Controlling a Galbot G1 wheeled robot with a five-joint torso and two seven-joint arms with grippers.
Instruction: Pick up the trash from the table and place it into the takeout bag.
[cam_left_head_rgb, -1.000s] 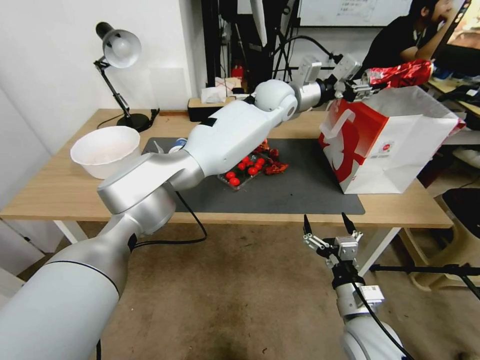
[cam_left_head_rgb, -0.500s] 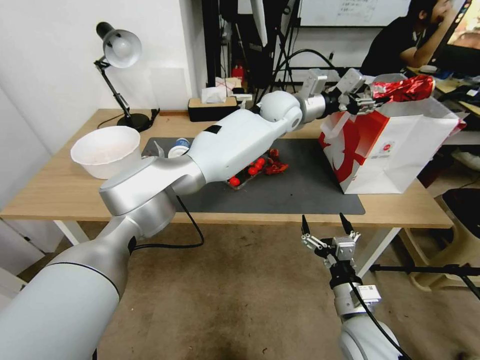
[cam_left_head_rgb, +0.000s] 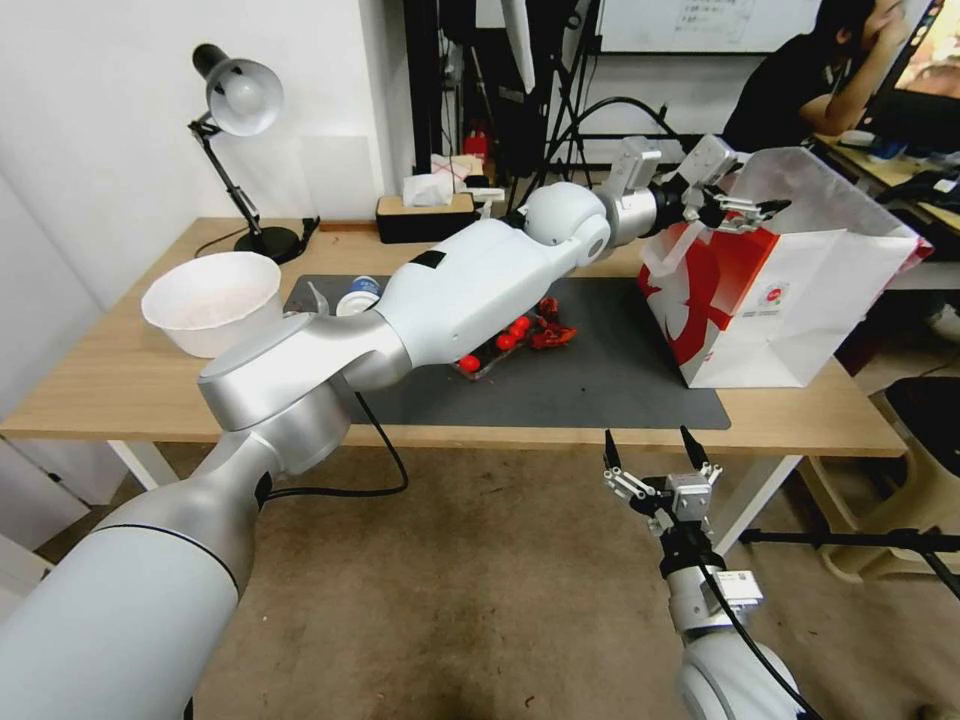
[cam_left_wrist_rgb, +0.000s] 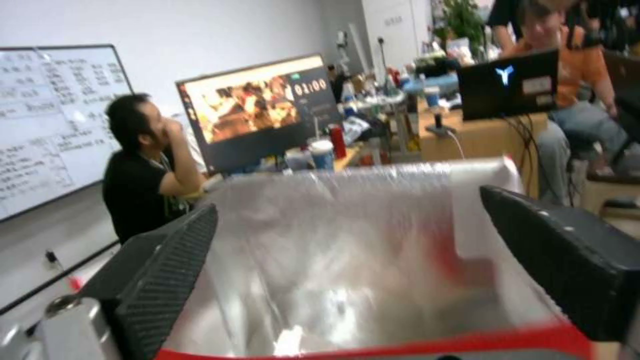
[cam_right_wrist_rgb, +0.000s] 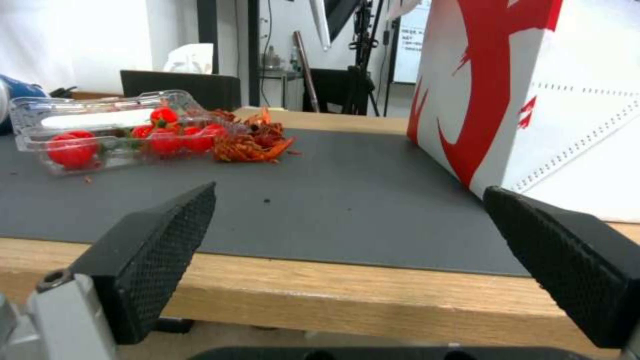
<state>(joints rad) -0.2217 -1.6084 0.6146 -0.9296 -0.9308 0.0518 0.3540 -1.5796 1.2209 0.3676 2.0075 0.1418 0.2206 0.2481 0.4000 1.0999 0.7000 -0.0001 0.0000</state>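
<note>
Your left gripper (cam_left_head_rgb: 752, 207), upper right, gapes empty over the stiff paper takeout bag (cam_left_head_rgb: 800, 300); right gripper (cam_left_head_rgb: 650, 452) idles wide below.

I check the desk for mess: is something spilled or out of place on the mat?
Yes. Reddish-orange scraps lie loose on the dark mat, beside the clear tub of red fruit, which sits with its lid open. The takeout bag stands upright.

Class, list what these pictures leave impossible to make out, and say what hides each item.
- White-and-red paper takeout bag contents: head view, blocked by its walls; left wrist view, blurred.
- Clear plastic tub of red items: head view, mostly behind the left arm.
- White-lidded blue cup: right wrist view, cut by the edge.
</note>
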